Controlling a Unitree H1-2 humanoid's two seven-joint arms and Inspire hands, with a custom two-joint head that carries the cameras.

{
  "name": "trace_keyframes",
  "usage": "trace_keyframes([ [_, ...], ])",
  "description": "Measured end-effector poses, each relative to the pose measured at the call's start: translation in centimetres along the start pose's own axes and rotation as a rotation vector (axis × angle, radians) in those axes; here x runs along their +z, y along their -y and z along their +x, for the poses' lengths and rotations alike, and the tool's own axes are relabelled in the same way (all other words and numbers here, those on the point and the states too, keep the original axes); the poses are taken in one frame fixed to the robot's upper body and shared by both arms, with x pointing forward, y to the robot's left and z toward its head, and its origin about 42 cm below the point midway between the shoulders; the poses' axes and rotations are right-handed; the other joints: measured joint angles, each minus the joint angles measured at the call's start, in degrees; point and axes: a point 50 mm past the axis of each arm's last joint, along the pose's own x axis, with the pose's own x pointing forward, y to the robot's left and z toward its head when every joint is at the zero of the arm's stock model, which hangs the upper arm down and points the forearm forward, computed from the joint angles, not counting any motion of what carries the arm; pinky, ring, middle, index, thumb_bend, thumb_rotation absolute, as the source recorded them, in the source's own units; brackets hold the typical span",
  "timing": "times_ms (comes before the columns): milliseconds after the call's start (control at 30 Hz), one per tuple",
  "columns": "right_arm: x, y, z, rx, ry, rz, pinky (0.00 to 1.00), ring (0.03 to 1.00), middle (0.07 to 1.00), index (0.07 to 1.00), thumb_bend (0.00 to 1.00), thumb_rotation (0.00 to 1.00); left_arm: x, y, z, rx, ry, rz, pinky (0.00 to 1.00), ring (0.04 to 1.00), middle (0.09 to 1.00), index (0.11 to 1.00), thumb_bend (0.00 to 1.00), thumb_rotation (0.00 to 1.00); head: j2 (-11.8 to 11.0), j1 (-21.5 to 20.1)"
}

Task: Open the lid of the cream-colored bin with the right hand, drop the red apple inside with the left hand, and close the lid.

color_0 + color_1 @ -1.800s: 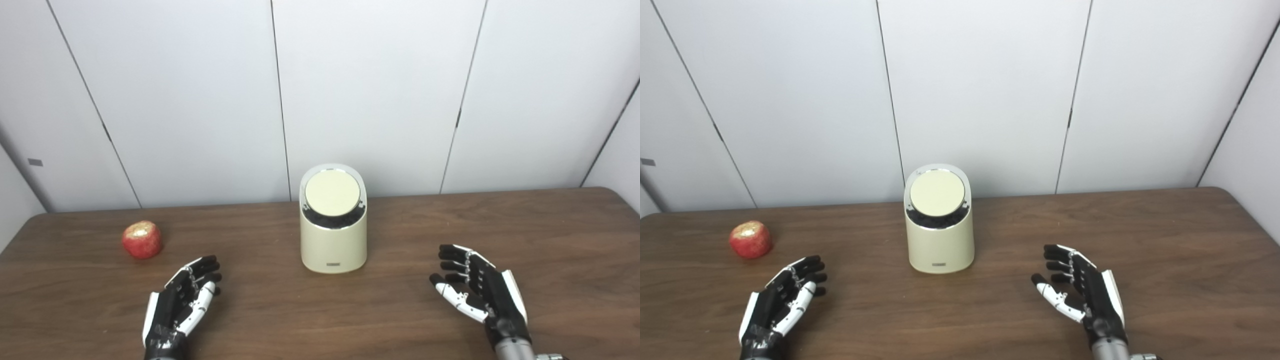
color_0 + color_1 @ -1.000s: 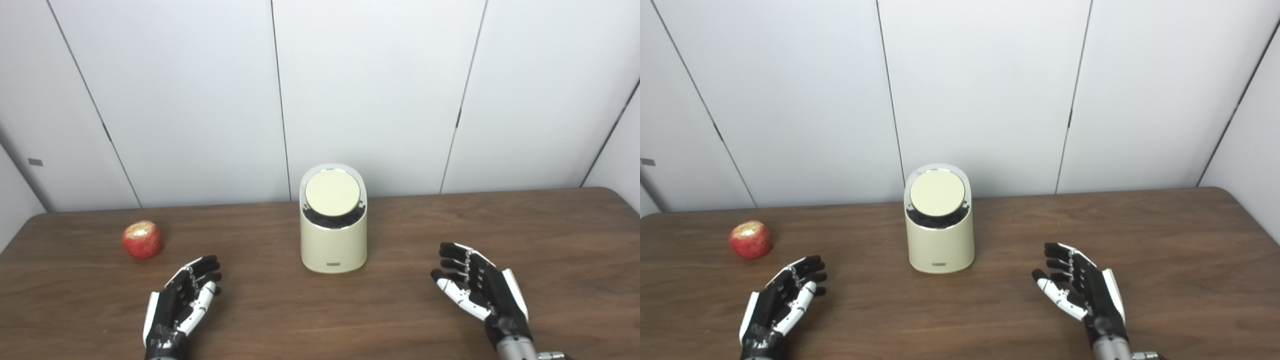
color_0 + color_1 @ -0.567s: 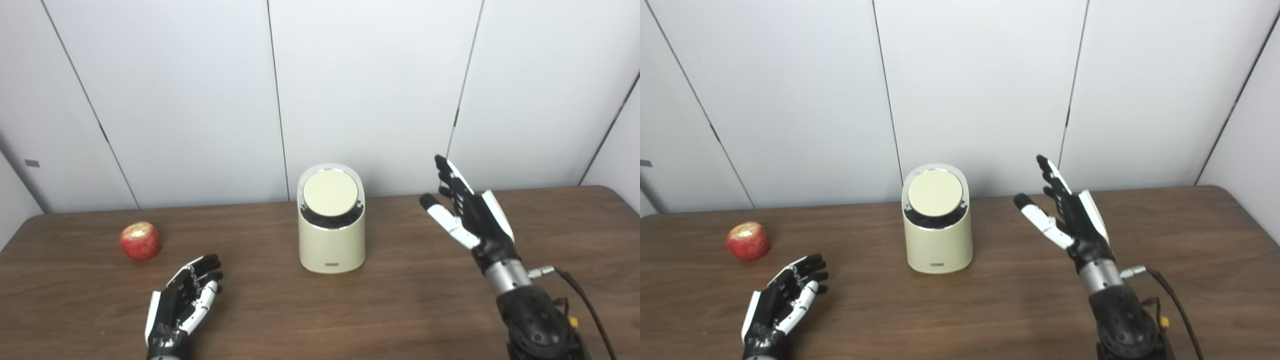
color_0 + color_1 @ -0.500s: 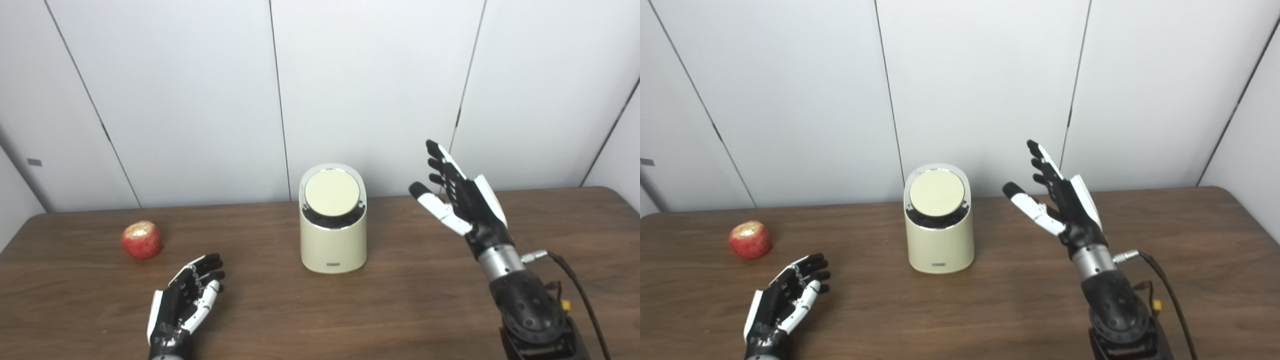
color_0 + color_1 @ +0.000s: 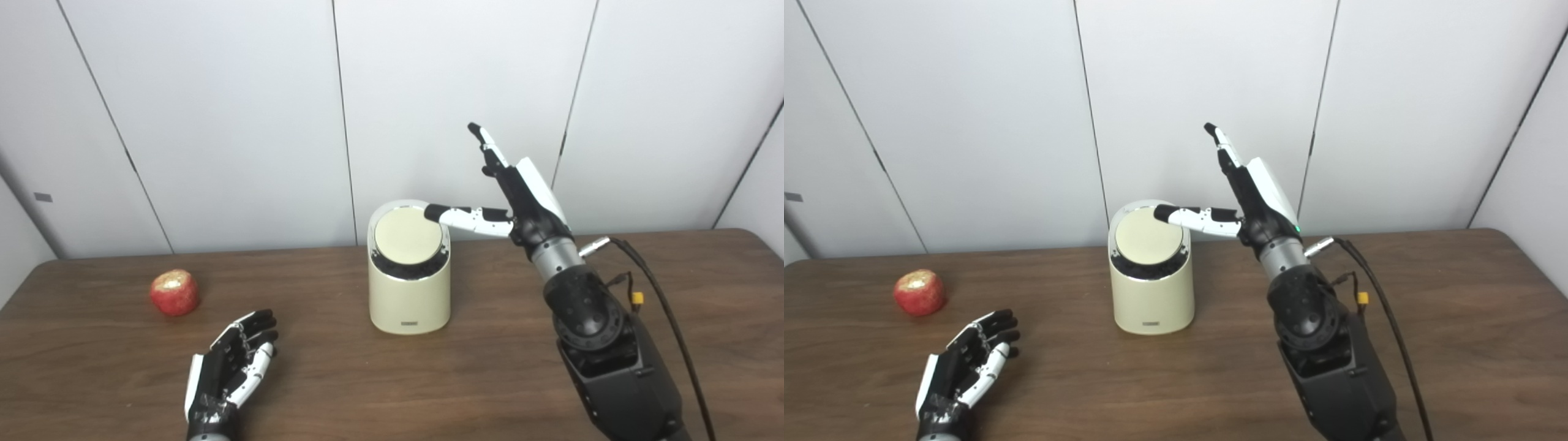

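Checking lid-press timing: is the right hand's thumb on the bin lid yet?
Cannot tell. In both eye views the right hand has its thumb tip overlapping the upper right rim of the lid of the cream-colored bin, but neither view shows contact or gap plainly.

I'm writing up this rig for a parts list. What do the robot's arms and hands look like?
Both hands, left hand and right hand, are black with white panels and white thumb segments. The right hand joins a silver metal wrist, then a black forearm with round holes. A black cable with a small yellow connector runs alongside.
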Motion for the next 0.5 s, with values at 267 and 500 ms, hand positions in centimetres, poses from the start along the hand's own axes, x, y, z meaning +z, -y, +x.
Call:
trace_keyframes([
  [267, 0.4, -1.6, 1.3, 0.047, -0.042, -0.033, 0.96, 1.0, 1.0, 1.0, 0.81, 0.39, 0.1, 0.7, -0.1, 0.005, 0.0, -0.004, 0.65, 0.713, 0.74, 0.731, 0.28, 0.22, 0.4, 0.4],
  [500, -2.4, -4.4, 2.0, 0.125, -0.148, -0.098, 1.0, 1.0, 1.0, 1.0, 0.81, 0.37, 0.3, 1.4, -0.5, -0.016, -0.005, 0.003, 0.65, 0.714, 0.748, 0.739, 0.27, 0.25, 0.8, 0.7],
])
